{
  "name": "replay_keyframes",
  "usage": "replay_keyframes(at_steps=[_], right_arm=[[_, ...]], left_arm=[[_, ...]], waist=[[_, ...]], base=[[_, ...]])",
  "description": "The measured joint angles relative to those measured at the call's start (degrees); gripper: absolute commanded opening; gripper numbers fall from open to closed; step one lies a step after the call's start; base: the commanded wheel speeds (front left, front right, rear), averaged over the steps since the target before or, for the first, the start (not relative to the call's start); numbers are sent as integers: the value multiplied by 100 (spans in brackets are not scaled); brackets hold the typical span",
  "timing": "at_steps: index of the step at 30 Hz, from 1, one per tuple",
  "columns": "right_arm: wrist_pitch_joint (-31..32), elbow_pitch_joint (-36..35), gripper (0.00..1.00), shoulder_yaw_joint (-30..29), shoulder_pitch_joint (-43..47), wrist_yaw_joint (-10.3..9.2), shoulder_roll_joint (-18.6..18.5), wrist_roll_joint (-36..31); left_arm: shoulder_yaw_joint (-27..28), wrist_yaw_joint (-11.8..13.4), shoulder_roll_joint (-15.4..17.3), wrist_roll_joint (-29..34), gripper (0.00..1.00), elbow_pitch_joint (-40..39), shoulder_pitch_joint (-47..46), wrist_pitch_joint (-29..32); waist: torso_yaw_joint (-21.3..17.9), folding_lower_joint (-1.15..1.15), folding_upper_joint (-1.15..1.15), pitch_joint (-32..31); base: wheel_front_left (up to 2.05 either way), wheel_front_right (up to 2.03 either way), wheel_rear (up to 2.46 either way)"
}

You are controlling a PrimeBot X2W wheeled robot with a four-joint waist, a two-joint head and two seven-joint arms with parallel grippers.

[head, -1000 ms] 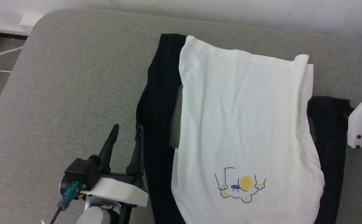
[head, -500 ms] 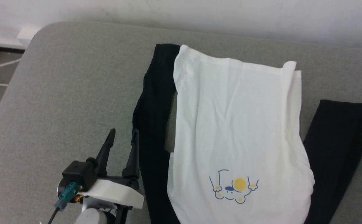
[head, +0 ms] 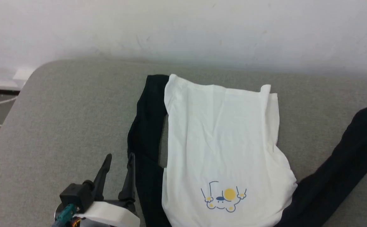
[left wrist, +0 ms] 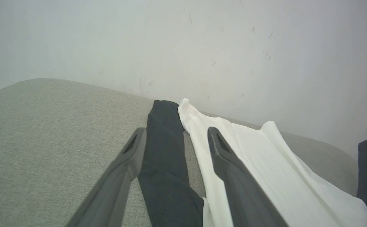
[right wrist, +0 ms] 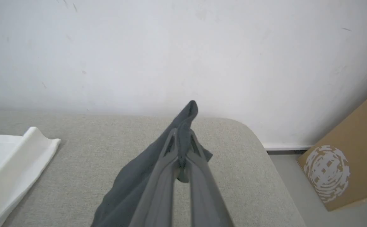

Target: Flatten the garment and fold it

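While limp, garment (right wrist: 129, 183) (in R tool (right wrist: 182, 135))

Head cam sits high, looking forward and down over the grey cushion (head: 69, 119) to the white wall (head: 183, 28). Both wrist cams ride low, close to the fabric, facing that same wall. Left wrist and head share the white body of the garment (head: 221, 142); right wrist catches its white corner, plus a cardboard box (right wrist: 344, 164).

Soft, even indoor light — shadows stay faint, a dim band low on the wall (head: 183, 56). The head view is slightly hazy; the left pincer (left wrist: 176, 130) blurs near the lens, and the wrist views bow at their edges.
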Motion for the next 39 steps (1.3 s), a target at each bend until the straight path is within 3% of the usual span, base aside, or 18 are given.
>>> replay_keyframes(at_steps=[6, 10, 14, 18, 20, 22, 28, 39], right_arm=[[532, -2302, 0, -191, 946, -2, 743, -162], [1002, -3724, 0, 382, 1549, -2, 1403, -219], [1235, -4337, 0, 1155, 1825, -1, 1866, -286], [1227, -4242, 0, 1716, 1837, -1, 1995, -472], [1079, -3825, 0, 2140, 1806, -1, 2158, -587], [989, -3657, 0, 2262, 1766, 0, 2204, -664], [432, -2214, 0, 2704, 1268, 0, 2464, -1061], [-258, -454, 0, 3095, 679, 0, 2559, -1246]], left_arm=[[19, -44, 10, -4, 100, 15, 185, 0], [49, -45, 31, -35, 100, 31, 372, 0], [41, -47, 68, -60, 100, 19, 435, 9], [12, -54, 73, -65, 100, 10, 433, 19], [-22, -55, 65, -69, 100, 5, 431, 56], [-27, -55, 62, -79, 100, 11, 430, 59], [-137, -94, -24, -90, 100, 67, 356, 59], [-261, -101, -148, -98, 100, 181, 146, 57]], waist=[[-65, 0, 0, -322], [-88, -1, 0, -507], [-65, -1, 0, -614], [6, 1, 0, -609], [114, 0, 0, -561], [152, 0, 0, -540], [474, 1, 0, -357], [868, 1, 0, -3]], base=[[0, 0, 0], [0, 0, 0], [0, 0, 0], [0, 0, 0], [0, 0, 0], [0, 0, 0], [0, 0, 0], [0, 0, 0]])
